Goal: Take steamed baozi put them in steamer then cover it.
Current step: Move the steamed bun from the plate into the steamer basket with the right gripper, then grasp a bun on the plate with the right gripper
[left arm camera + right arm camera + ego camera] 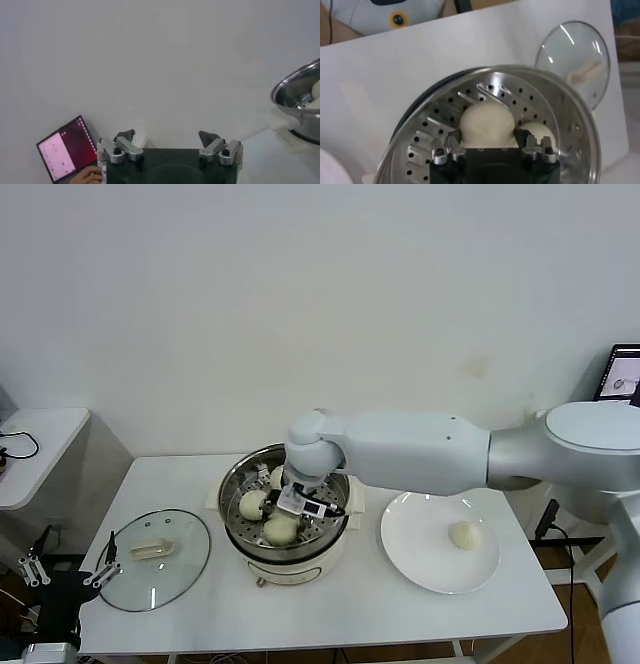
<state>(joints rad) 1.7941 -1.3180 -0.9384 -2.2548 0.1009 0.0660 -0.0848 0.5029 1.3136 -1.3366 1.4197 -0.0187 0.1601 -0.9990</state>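
Note:
The steamer (232, 489) stands mid-table on its cream base. My right gripper (300, 506) reaches down into it and is shut on a baozi (486, 125), held low over the perforated tray (435, 125). A second baozi (538, 132) lies beside it. In the head view three buns show in the pot: one at the left (252, 504), one at the front (281, 529), one partly hidden behind the gripper (276, 476). One more baozi (465, 535) lies on the white plate (420, 559). The glass cover (155, 559) lies flat left of the steamer. My left gripper (68, 572) is open, parked off the table's front left corner.
The cover also shows in the right wrist view (572, 55). The steamer's rim (295, 95) shows at the edge of the left wrist view. A small side table (30, 444) stands at the far left. A laptop (625, 374) sits at the far right.

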